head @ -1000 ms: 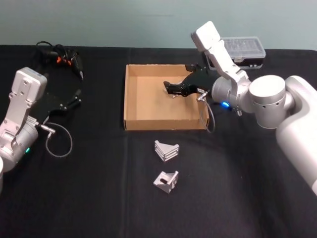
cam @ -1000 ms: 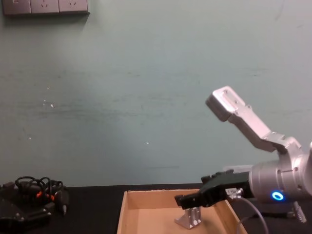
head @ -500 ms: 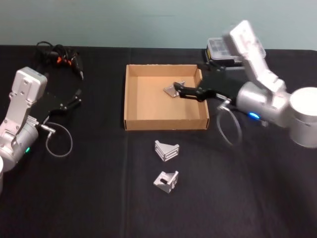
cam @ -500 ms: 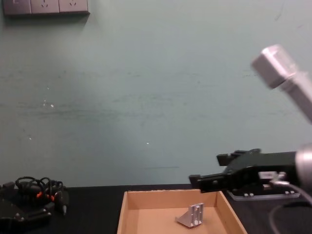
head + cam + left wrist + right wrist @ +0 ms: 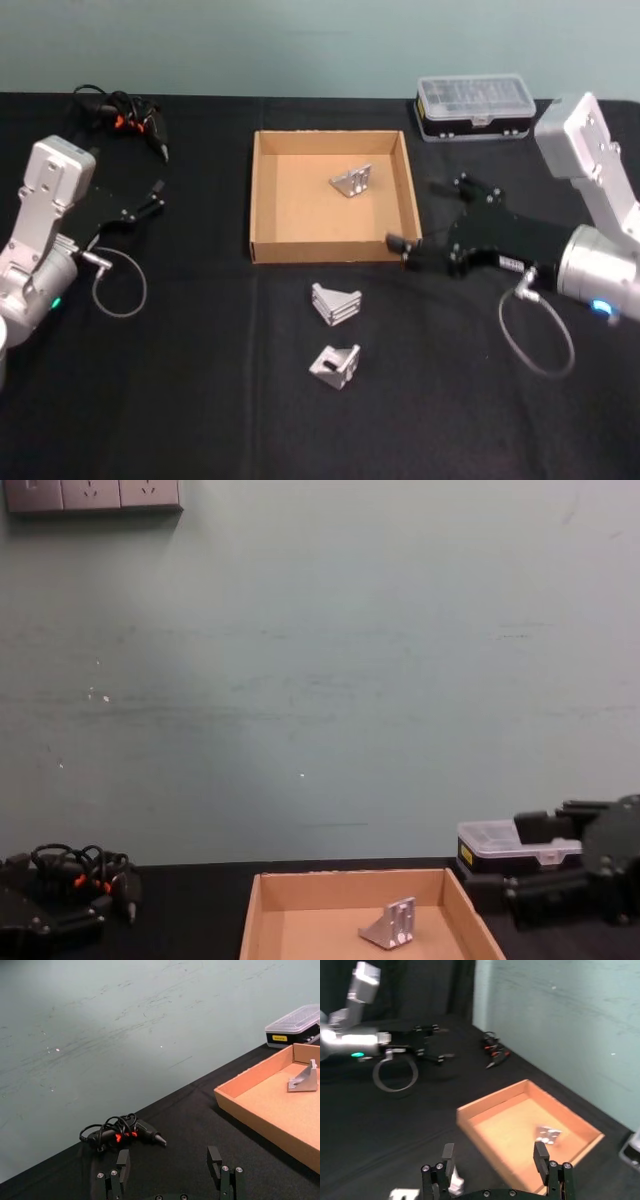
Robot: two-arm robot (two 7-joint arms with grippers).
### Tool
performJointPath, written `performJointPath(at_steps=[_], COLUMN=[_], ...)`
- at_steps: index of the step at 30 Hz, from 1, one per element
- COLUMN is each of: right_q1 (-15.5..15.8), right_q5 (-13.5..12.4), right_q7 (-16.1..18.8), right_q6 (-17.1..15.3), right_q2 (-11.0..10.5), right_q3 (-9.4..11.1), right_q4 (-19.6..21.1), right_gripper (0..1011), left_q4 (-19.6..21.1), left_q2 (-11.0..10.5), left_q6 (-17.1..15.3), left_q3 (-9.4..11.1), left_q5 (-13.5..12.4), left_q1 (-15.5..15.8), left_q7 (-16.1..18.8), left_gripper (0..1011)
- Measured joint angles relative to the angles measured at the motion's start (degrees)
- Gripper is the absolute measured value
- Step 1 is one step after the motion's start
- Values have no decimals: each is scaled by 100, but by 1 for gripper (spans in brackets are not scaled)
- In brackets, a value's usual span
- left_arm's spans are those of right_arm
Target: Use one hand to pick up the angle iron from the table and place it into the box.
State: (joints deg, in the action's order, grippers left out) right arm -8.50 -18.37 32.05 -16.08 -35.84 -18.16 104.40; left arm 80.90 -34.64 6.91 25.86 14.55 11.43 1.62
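Release has happened: the right pincer (image 5: 415, 215), a second ago already open beside the angle iron (image 5: 352, 181) in the box (image 5: 330, 250), has drawn back past the box's right front corner and now hangs spread and empty above the surface (image 5: 200, 400). The angle iron lies free on the box floor near the far wall. I judge that piece placed, though two more angle irons (image 5: 336, 303) sit on the surface just in front of the box and may be next; the left pincer (image 5: 155, 198) waits idle and open at the left side.
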Motion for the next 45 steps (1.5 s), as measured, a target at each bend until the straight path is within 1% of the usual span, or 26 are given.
performJointPath(at_steps=[1,3,4,7,8,10,13,16,18,20,21,23,24,25,26,30,34,39,45], right_q1=[117,222,321,451,519,589,719,787,842,875,900,915,924,924,928,923,918,927,920], right_q5=[-68,-132,-184,-244,-273,-298,-337,-354,-367,-370,-370,-367,-359,-359,-337,-289,-226,-143,-109], right_q7=[50,101,143,181,195,211,225,220,206,185,174,149,131,131,84,-48,-205,-410,-490], right_q6=[-16,-35,-53,-70,-79,-94,-120,-150,-188,-219,-247,-268,-285,-285,-293,-293,-292,-304,-351], right_q2=[-114,-221,-320,-445,-519,-589,-725,-776,-809,-822,-832,-835,-832,-832,-809,-741,-672,-570,-445], right_q3=[23,34,39,40,36,17,-64,-130,-210,-274,-356,-432,-518,-518,-627,-776,-848,-862,-890], right_q4=[136,266,375,510,582,646,719,733,745,758,779,793,805,805,807,757,699,622,540], right_gripper=[1000,1000,1000,1000,1000,1000,1000,1000,1000,1000,1000,1000,1000,1000,1000,1000,1000,1000,1000], left_q4=[0,0,0,0,0,0,0,0,0,0,0,0,0,0,0,0,0,0,0], left_q2=[0,0,0,0,0,0,0,0,0,0,0,0,0,0,0,0,0,0,0], left_q6=[0,0,0,0,0,0,0,0,0,0,0,0,0,0,0,0,0,0,0], left_q3=[0,0,0,1,0,0,0,0,0,0,0,0,0,0,0,0,0,0,0], left_q5=[0,0,0,0,0,0,0,0,0,0,0,0,0,0,0,0,0,0,0], left_q1=[0,0,0,0,0,0,0,0,0,0,0,0,0,0,0,0,0,0,0], left_q7=[0,0,0,0,0,0,0,0,0,0,0,0,0,0,0,0,0,0,0], left_gripper=[1011,1011,1011,1011,1011,1011,1011,1011,1011,1011,1011,1011,1011,1011,1011,1011,1011,1011,1011])
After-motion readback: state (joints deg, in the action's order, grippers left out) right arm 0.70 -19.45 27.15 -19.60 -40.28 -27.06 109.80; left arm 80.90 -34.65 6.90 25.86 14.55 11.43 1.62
